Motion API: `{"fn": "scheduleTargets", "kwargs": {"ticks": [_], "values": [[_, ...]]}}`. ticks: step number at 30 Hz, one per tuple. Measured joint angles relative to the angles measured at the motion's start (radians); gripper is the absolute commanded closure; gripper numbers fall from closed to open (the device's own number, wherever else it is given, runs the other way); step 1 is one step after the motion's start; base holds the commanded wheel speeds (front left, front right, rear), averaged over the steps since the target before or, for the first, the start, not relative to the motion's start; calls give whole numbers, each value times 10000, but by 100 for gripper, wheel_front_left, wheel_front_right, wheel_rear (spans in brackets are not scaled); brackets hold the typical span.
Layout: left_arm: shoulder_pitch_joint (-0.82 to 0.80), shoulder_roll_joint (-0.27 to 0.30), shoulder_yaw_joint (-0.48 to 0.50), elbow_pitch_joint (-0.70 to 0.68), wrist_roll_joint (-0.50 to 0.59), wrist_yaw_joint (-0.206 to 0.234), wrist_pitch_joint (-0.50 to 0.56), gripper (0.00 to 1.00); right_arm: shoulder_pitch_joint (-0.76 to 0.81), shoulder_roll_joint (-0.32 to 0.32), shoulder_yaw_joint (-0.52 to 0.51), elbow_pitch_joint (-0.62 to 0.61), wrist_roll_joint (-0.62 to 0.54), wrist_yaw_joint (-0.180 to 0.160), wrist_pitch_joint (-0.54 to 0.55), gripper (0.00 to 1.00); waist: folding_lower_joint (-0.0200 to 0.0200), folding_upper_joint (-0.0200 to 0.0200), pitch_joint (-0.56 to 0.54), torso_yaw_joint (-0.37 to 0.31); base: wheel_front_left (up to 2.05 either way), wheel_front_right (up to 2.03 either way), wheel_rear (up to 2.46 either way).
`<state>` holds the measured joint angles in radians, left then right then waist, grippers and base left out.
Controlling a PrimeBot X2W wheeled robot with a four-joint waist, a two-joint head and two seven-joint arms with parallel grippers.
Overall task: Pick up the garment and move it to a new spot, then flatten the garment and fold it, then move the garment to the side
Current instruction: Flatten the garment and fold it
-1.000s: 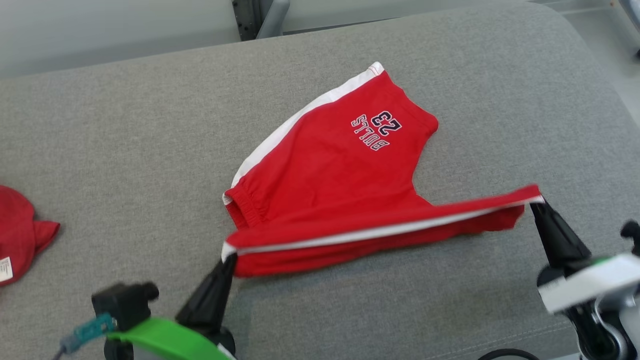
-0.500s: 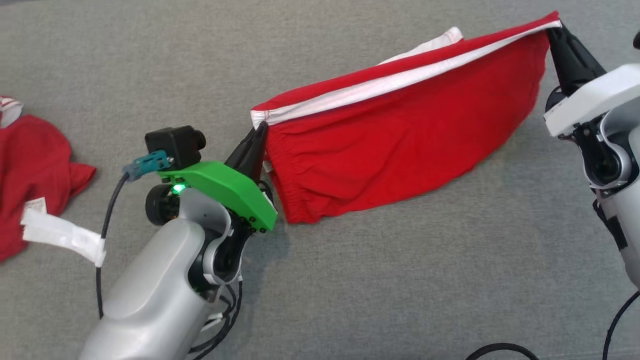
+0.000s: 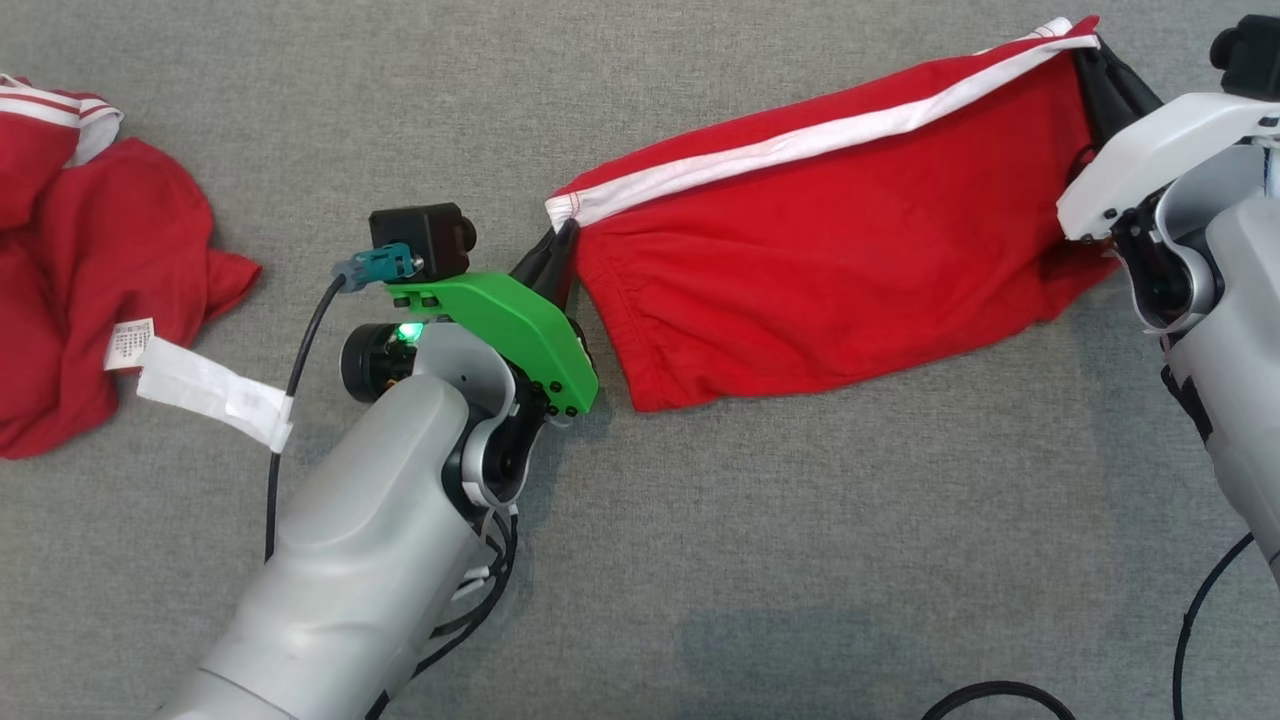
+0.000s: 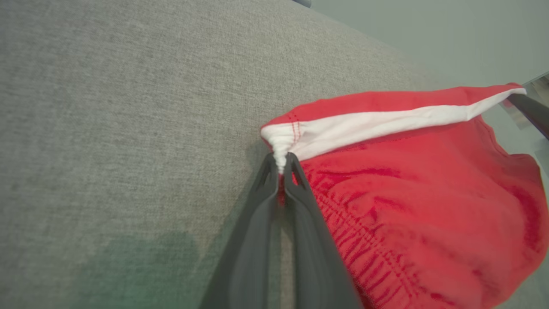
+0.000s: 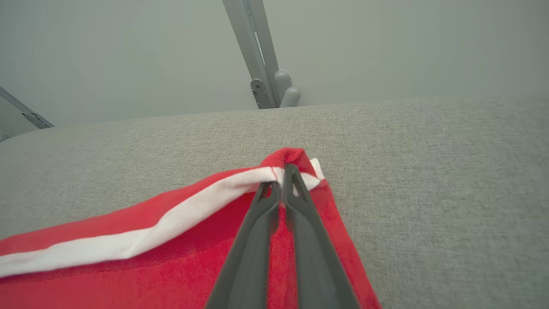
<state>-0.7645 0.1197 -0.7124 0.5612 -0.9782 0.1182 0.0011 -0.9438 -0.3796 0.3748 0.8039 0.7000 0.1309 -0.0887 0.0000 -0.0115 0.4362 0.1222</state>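
Observation:
The garment (image 3: 830, 250) is a pair of red shorts with a white side stripe, stretched between my two grippers over the grey cushion. My left gripper (image 3: 562, 245) is shut on its left corner by the elastic waistband; the left wrist view has the fingertips pinching the white stripe's end (image 4: 281, 161). At the upper right my right gripper (image 3: 1085, 55) is shut on the other corner, and in the right wrist view the stripe (image 5: 171, 223) runs off to the left from the closed gripper (image 5: 283, 174). The red cloth (image 4: 407, 214) hangs below the taut edge.
Another red garment (image 3: 90, 270) with a white label lies crumpled at the far left of the grey cushion (image 3: 700, 560). A black cable (image 3: 990, 695) loops at the bottom right. A grey metal post (image 5: 257, 51) stands beyond the cushion's far edge.
The head camera has tipped down and nearer. Both grippers, still shut on the shorts' corners, have carried the near edge over and down, so the printed front is folded under.

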Motion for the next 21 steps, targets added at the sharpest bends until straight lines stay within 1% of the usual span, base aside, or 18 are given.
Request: {"fn": "scheduleTargets", "kwargs": {"ticks": [1, 2, 5, 8, 9, 10, 12, 14, 16, 17, 18, 21], "values": [[-35, -17, -6, 77, 29, -52, -86, 14, -52, 40, 82, 109, 0, 0, 0, 0, 0, 0, 2, -9, 0, 0, 0], [-65, -21, -13, 127, 59, -100, -142, 0, -67, 75, 209, 109, 0, 0, -13, 0, 0, 0, -3, -33, 0, 0, 0], [-45, 38, -115, -25, 291, -217, -420, 0, -74, 23, 671, -201, -10, 0, -48, 0, 0, 0, -84, -139, 0, 0, 0], [353, 330, -182, -686, 431, -253, -780, 0, 1, -334, 1022, -671, -194, 4, 36, 0, 0, 0, -269, -258, 0, 0, 0], [353, 330, -182, -686, 431, -253, -780, 0, 1, -334, 1022, -671, -194, 4, 36, 0, 0, 0, -269, -258, 0, 0, 0], [858, 629, -288, -1338, 577, -169, -989, 0, 207, -523, 1220, -1020, -291, 2, 316, 0, 0, 0, -417, -350, 0, 0, 0], [1363, 1028, -472, -2061, 886, 15, -1127, 0, 486, -675, 1338, -1283, -401, 6, 685, 0, 0, 0, -591, -428, 0, 0, 0], [1865, 1509, -732, -2892, 1310, 257, -1290, 0, 653, -899, 1310, -1404, -591, 4, 1039, 0, 0, 0, -762, -498, 0, 0, 0], [2237, 1939, -955, -3689, 1900, 591, -1586, 0, 744, -1074, 1114, -1383, -943, 4, 1235, 0, 0, 0, -896, -540, 0, 0, 0], [2237, 1939, -955, -3689, 1900, 591, -1586, 0, 744, -1074, 1114, -1383, -943, 4, 1235, 0, 0, 0, -896, -540, 0, 0, 0], [2385, 2130, -991, -4023, 2130, 748, -1705, 0, 782, -1089, 989, -1327, -1070, 4, 1327, 0, 0, 0, -930, -538, 0, 0, 0], [2793, 2437, -1081, -4794, 2665, 1225, -2073, 0, 805, -986, 596, -1003, -1452, 6, 1524, 0, 0, 0, -914, -462, 0, 0, 0]]}}
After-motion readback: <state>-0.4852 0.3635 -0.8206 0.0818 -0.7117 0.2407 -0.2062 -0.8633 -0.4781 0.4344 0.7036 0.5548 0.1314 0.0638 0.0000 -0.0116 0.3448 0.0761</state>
